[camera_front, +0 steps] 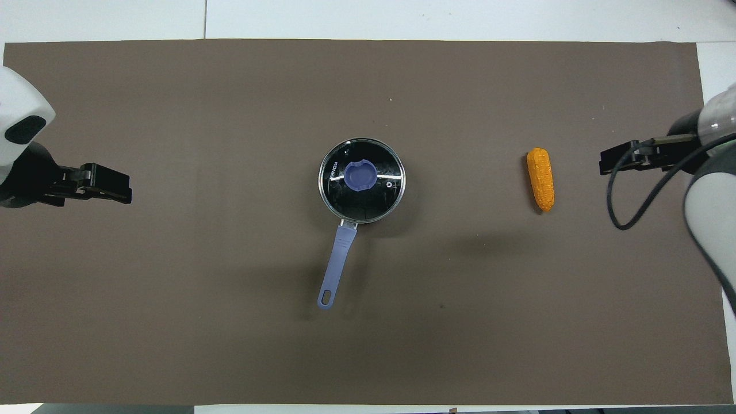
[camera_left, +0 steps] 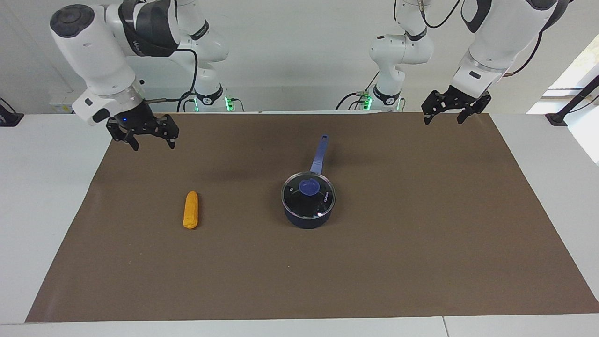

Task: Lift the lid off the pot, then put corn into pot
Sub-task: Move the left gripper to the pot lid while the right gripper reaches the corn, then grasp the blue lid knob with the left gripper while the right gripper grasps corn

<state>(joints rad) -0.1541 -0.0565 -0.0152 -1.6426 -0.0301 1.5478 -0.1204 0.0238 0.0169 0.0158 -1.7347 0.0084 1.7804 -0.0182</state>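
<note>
My right gripper (camera_left: 150,140) is hanging spread over the matte brown mat (camera_left: 421,234) near the bumpy orange corn (camera_left: 191,216). My left gripper (camera_left: 443,114) is waiting, spread too. The glass lid (camera_left: 308,195) is sitting on the round navy pot (camera_left: 309,219) mid-tabletop.

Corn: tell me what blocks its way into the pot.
The lid sits on the pot, closing it. Bare mat lies between the corn and the pot; nothing else stands between them.
</note>
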